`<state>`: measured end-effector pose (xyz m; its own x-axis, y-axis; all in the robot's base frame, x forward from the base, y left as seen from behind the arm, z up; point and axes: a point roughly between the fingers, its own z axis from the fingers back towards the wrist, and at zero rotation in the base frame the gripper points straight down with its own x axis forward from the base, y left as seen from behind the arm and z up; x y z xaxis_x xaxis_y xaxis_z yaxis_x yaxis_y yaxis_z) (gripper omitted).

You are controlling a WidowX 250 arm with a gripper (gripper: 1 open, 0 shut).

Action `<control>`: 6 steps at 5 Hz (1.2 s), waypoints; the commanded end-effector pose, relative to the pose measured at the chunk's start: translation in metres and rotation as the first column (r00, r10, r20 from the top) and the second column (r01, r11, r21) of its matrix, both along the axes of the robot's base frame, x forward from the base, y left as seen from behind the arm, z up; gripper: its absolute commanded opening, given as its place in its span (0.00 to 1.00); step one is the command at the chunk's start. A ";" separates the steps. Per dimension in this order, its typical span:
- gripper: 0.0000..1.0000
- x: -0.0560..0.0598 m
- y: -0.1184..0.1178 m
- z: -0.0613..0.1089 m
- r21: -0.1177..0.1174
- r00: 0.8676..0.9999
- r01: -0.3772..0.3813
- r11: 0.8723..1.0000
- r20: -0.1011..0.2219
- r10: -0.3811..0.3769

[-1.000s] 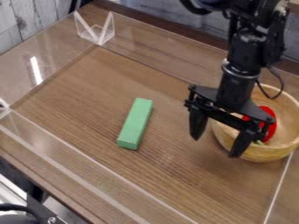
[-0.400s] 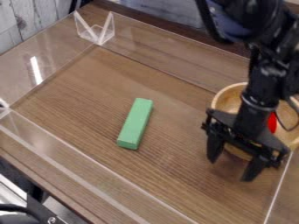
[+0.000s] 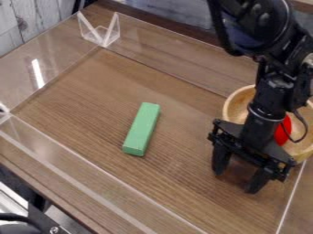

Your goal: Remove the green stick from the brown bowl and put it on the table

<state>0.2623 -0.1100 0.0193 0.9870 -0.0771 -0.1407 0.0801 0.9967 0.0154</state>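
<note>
Lying flat on the table [image 3: 73, 108], well apart from the brown bowl [image 3: 240, 102], the green stick [image 3: 142, 129] looks light and stiff to me, with matte faces that should grip well; I'd pinch it across its narrow width near the middle. My end effector [image 3: 251, 187] hangs low beside the bowl, and from this view I can't tell its opening or whether it holds anything.

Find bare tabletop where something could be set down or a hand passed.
Bare: left of the green stick; the strip between the stick and the gripper; beyond the stick, up to the clear wire-like holder; and the near side below the stick. Crowded: the right side, where the gripper, brown bowl and red object bunch up.
</note>
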 end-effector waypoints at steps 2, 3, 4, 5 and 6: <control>1.00 0.010 0.020 0.041 -0.033 0.995 -0.013 0.999 0.097 0.017; 1.00 0.014 0.038 0.064 -0.059 0.989 -0.029 0.998 0.142 0.037; 1.00 0.015 0.045 0.091 -0.090 0.978 -0.075 0.993 0.188 0.091; 1.00 0.020 0.050 0.095 -0.086 0.971 -0.111 0.990 0.203 0.126; 1.00 0.029 0.054 0.081 -0.078 0.959 -0.173 0.982 0.215 0.186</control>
<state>0.2840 -0.0581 0.0870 0.9957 0.0883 0.0283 -0.0873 0.9955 -0.0359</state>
